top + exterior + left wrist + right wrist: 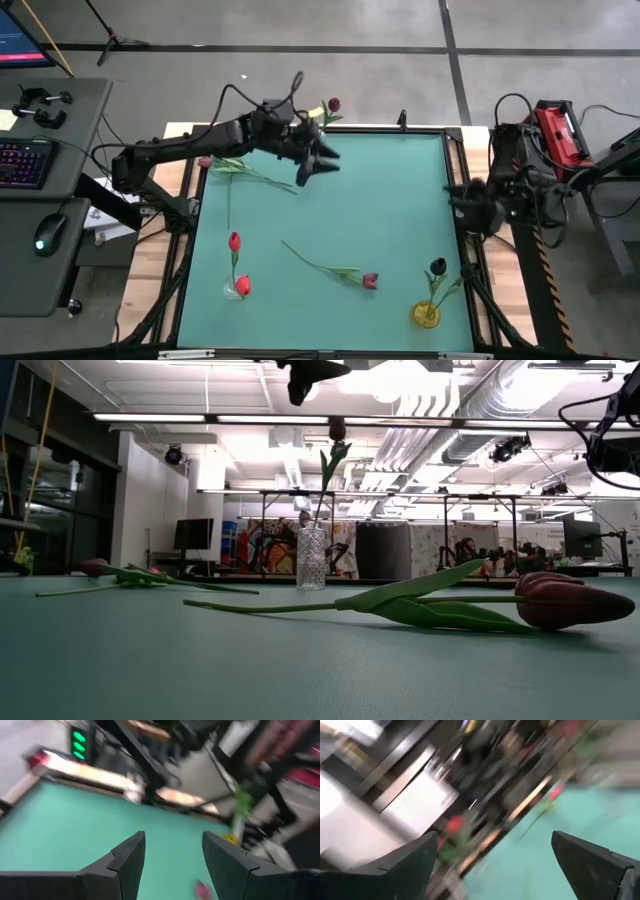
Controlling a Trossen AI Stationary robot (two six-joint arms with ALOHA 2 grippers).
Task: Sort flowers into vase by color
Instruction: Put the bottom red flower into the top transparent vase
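Observation:
My left gripper (318, 168) (172, 840) hangs open and empty above the far part of the green table, near a clear vase (311, 558) that holds one maroon flower (332, 104). One pink-headed flower (205, 161) lies flat by the far left edge. Another, with a maroon-pink head (370, 281) (575, 603), lies flat near the middle. A clear vase (236, 289) at the near left holds two red flowers (234, 241). A yellow vase (426, 314) at the near right holds a near-black flower (437, 266). My right gripper (455, 200) (495, 840) is open and moving at the right edge.
The table has a raised dark frame (455, 150) around it. A desk with a keyboard (25, 160) and a mouse stands to the left. The stretch of green mat (390, 200) between the two lying flowers is bare.

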